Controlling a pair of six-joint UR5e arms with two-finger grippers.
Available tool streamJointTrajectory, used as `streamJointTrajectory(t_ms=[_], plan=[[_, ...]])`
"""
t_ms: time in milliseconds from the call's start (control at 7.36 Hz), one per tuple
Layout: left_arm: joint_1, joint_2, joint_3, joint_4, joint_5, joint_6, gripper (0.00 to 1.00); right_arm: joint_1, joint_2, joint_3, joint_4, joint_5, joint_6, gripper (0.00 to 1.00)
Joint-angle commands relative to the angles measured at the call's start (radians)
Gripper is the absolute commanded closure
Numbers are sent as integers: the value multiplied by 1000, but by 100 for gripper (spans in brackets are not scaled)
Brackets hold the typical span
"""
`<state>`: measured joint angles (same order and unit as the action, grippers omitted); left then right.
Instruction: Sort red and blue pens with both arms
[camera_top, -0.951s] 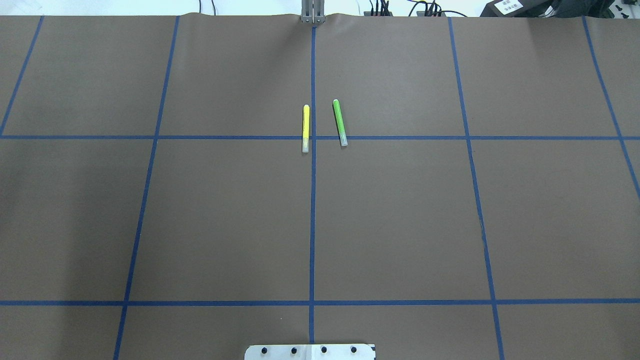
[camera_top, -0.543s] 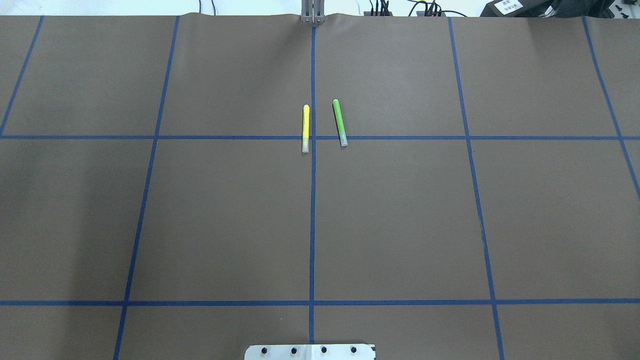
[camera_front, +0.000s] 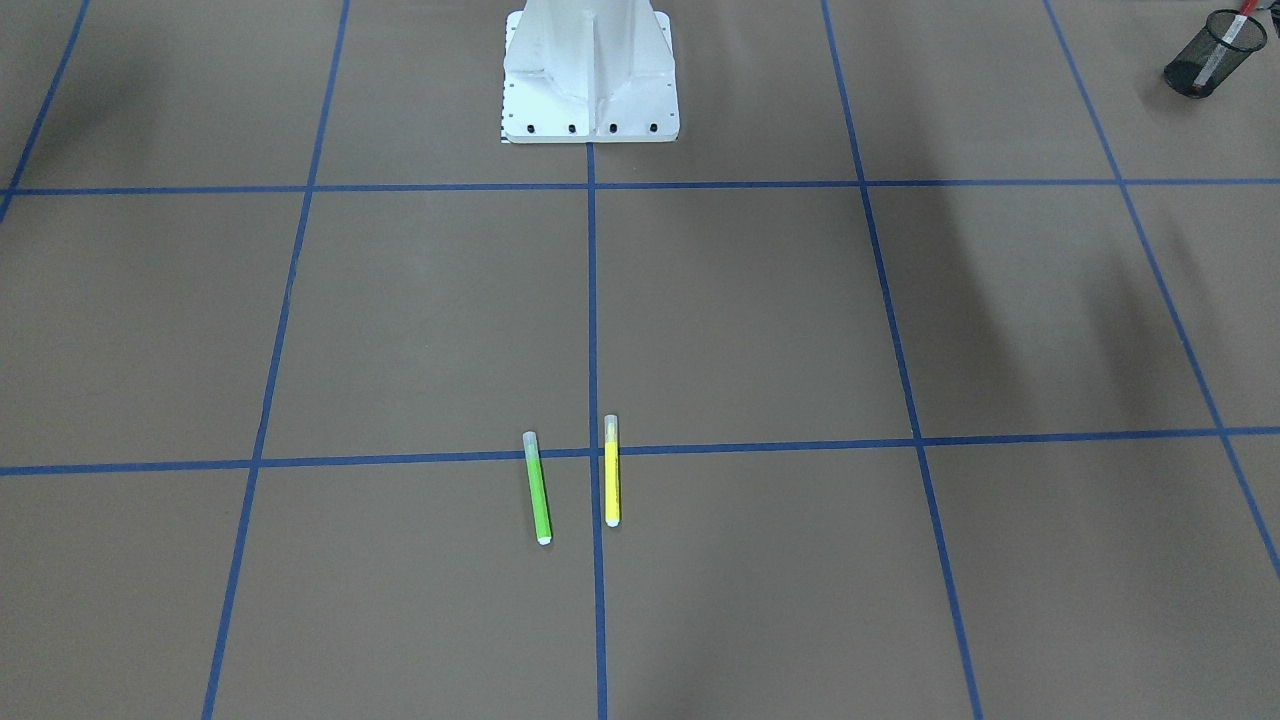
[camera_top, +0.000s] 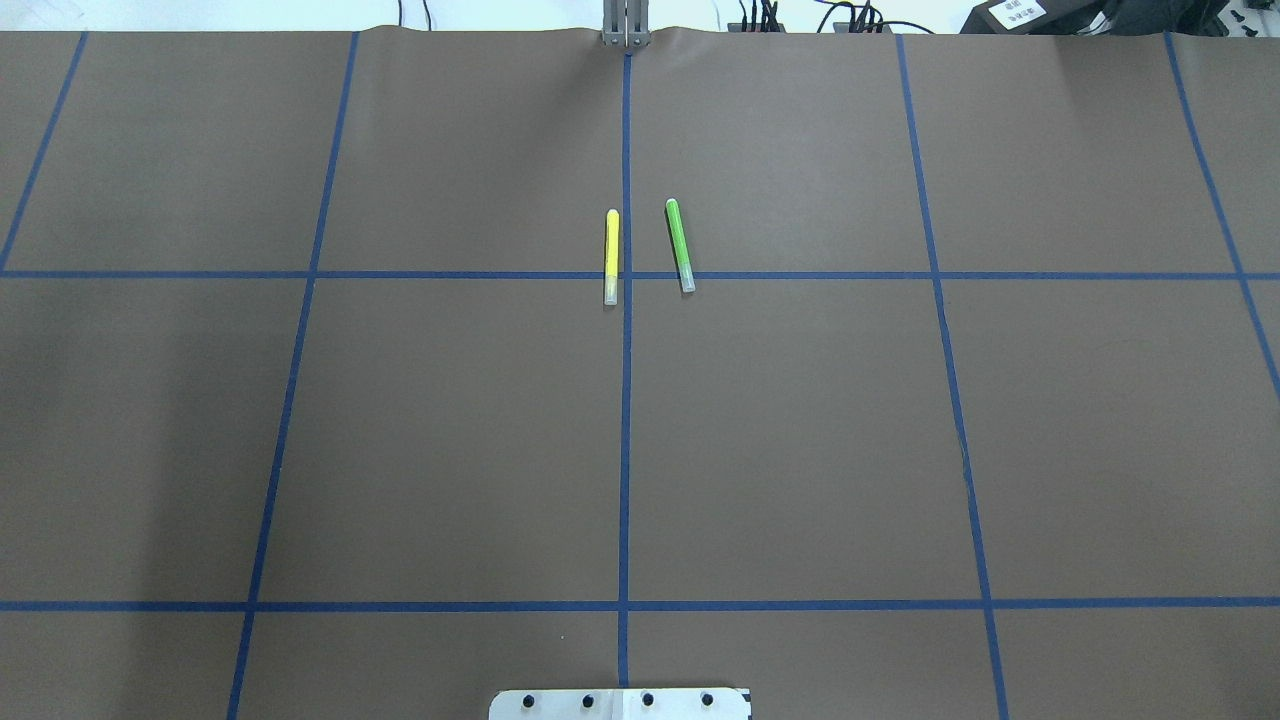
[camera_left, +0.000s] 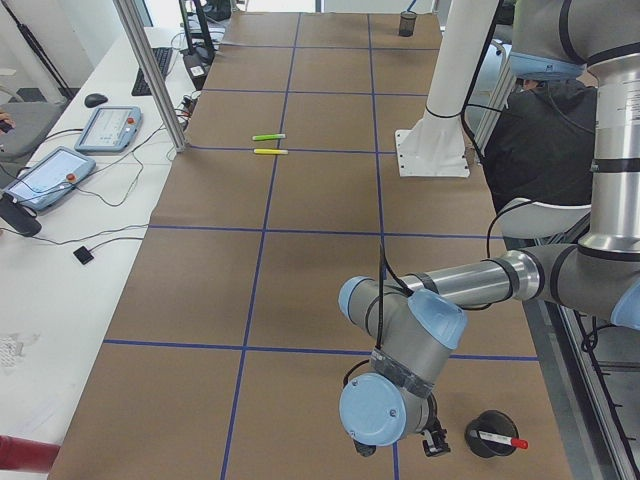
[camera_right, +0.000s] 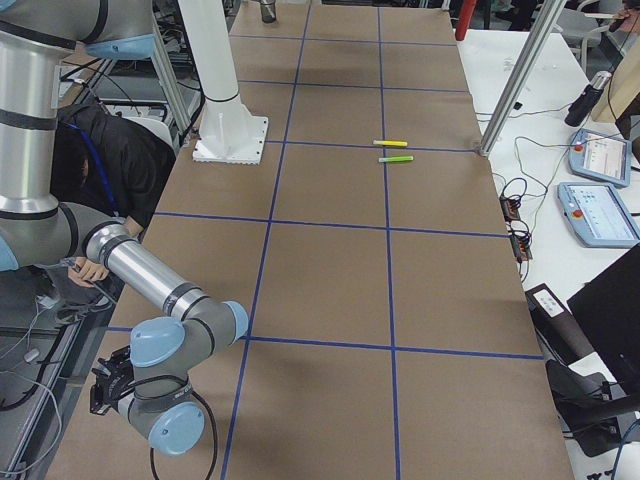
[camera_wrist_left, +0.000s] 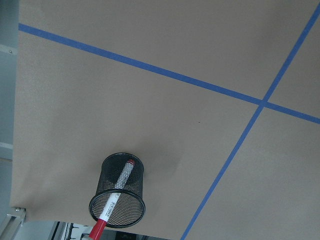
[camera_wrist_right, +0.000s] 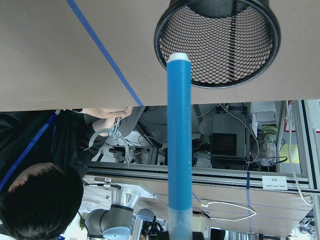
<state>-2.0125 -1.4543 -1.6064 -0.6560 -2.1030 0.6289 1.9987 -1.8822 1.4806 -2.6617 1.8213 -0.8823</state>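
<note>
Our right hand (camera_right: 105, 385) grips the blue pen (camera_wrist_right: 179, 140) over its cup (camera_wrist_right: 220, 75) (red marker (camera_wrist_left: 116, 192) already sorted); next we lower and release. Left hand (camera_left: 433, 440): open and empty.

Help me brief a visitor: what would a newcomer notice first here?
The blue pen fills the right wrist view, aimed at a black mesh cup. A red marker leans in a second mesh cup in the left wrist view. Mid-table, a yellow pen and a green pen lie side by side.
</note>
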Motion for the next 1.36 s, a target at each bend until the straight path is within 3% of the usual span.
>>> streamJointTrajectory(t_ms=[0, 1223], plan=[[0, 2, 0, 2, 0, 0, 0, 0, 5, -32, 6, 4, 6, 100], [0, 8, -3, 6, 1, 3, 0, -1, 17, -117, 68, 36, 54, 100]])
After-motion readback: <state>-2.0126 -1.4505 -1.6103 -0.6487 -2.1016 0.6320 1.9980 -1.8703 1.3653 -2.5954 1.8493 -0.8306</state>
